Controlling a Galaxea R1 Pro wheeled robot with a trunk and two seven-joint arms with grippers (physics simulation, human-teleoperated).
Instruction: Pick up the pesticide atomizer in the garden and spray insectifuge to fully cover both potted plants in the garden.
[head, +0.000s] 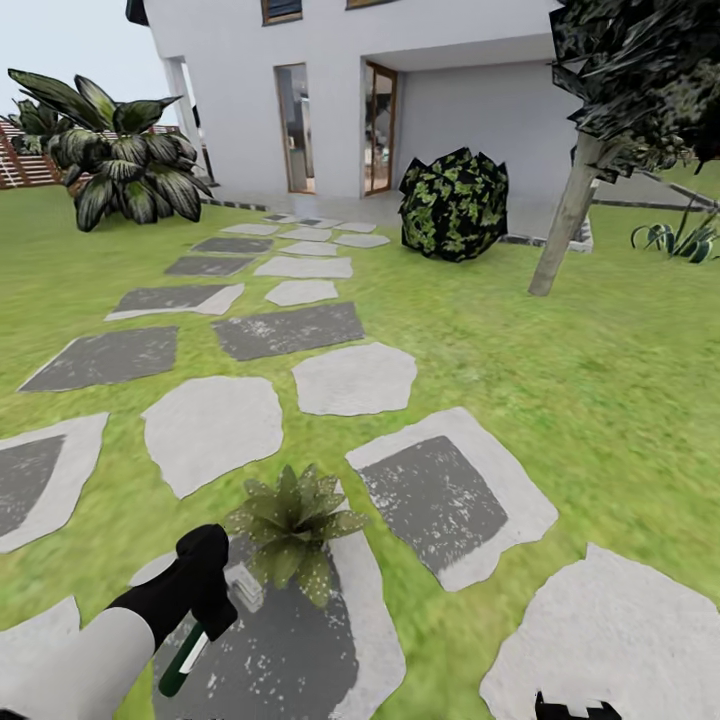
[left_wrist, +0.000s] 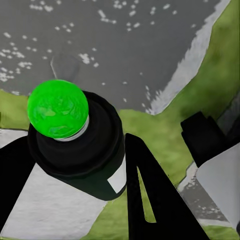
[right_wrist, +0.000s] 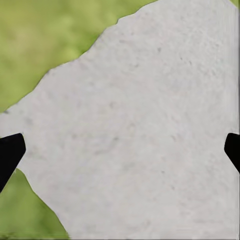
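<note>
A potted plant, a low rosette of pointed green leaves, sits on a grey stepping stone just in front of me. My left gripper is shut on the pesticide atomizer, a slim dark green bottle with a white label that sticks out below the hand, just left of the plant. In the left wrist view the atomizer appears end-on with a bright green cap, between the black fingers of the left gripper. My right gripper hangs open over a pale stone. The second potted plant is out of view.
Pale and dark stepping stones lead across the lawn to a white house. A big striped-leaf bush stands at the back left by a slat fence. A round dark bush and a leaning tree trunk stand at the back right.
</note>
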